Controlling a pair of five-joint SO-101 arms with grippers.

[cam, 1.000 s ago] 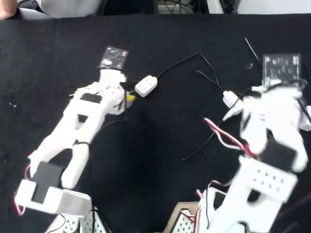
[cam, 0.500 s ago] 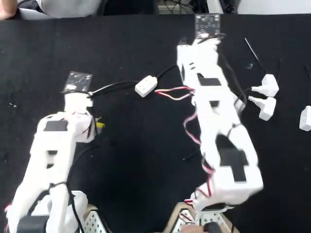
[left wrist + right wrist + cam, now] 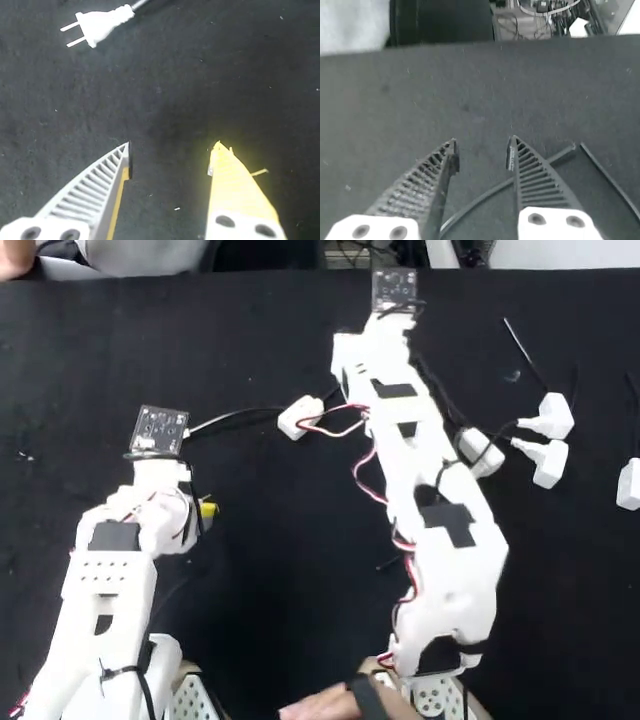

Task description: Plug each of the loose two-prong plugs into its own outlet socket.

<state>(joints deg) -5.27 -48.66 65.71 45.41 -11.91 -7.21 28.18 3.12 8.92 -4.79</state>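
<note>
Two-prong plug (image 3: 95,25), white and with a black cable (image 3: 140,3) at its back, lies flat on the black table (image 3: 225,75). It is ahead of the left gripper (image 3: 170,147) and well apart from it. This gripper is released: its white finger and its yellow finger stand wide from each other over bare cloth and carry nothing.

In the high view a white outlet socket (image 3: 300,418) lies near 12 o'clock of the table, between the two arms. It is not the plug that the left wrist view shows. At about 2 o'clock lie the far plug (image 3: 553,418) and the near plug (image 3: 548,462), both white and just beside each other. One more white piece (image 3: 478,452) lies against the side of the right arm (image 3: 440,530) and is partly covered by it. A small white block (image 3: 628,485) sits at 3 o'clock on the table's edge; plug or socket, I cannot tell.

The left arm (image 3: 110,570) stands at 8 o'clock. The right arm stretches from 6 o'clock up to the far edge at 12 o'clock. The right gripper (image 3: 482,145) is also released: its two dark ribbed fingers are apart above the table and hold nothing. Thin black cables (image 3: 545,170) run just beside one finger.
</note>
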